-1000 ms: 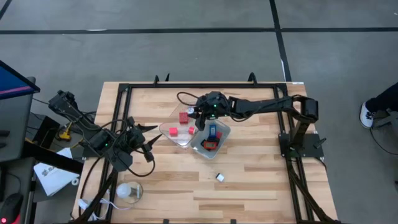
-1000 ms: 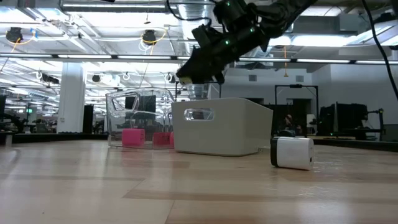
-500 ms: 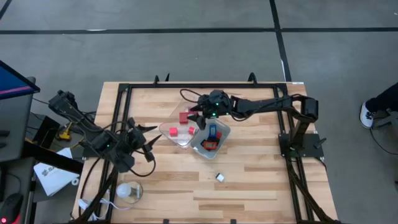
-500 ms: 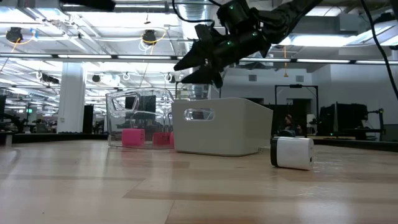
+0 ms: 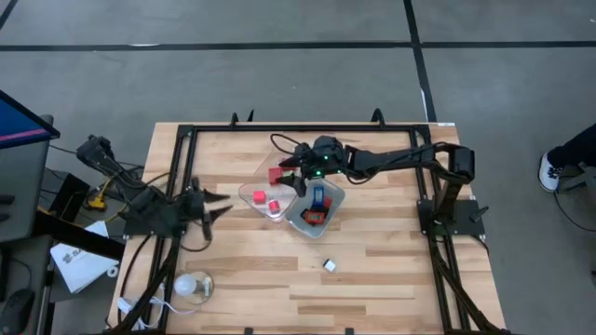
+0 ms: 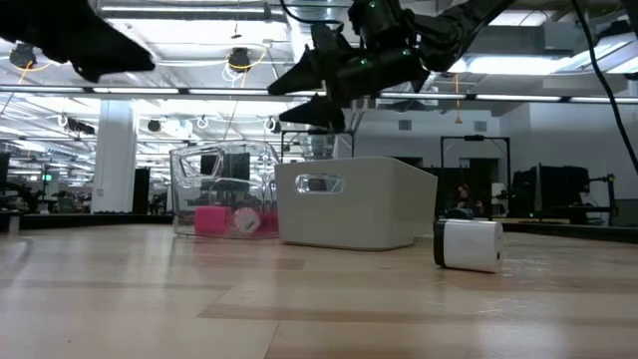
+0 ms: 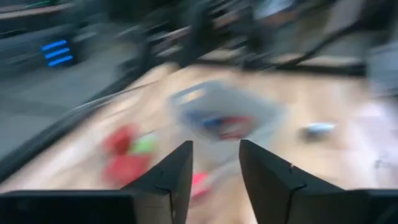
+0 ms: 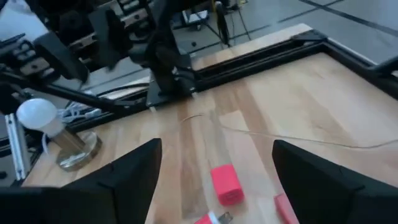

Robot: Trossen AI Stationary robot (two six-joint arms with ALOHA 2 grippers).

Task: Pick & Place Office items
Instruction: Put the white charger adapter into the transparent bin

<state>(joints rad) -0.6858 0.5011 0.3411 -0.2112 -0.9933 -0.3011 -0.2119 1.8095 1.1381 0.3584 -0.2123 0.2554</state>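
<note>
The right pincer (image 5: 291,170) hangs spread wide and empty above the clear tray (image 5: 264,199), which holds red blocks (image 5: 258,196). The left pincer (image 5: 216,205), beside that tray, has fingers slightly apart, holding nothing.

— What's the tabletop (image 5: 372,270) like from where I sit?
— I see pale planked wood, smooth, low sheen, framed by matt black metal rails (image 5: 307,128).
— The trays?
— Left tray (image 6: 214,165) clear glossy plastic; beside it, tray (image 6: 374,204) opaque, matt white.
</note>
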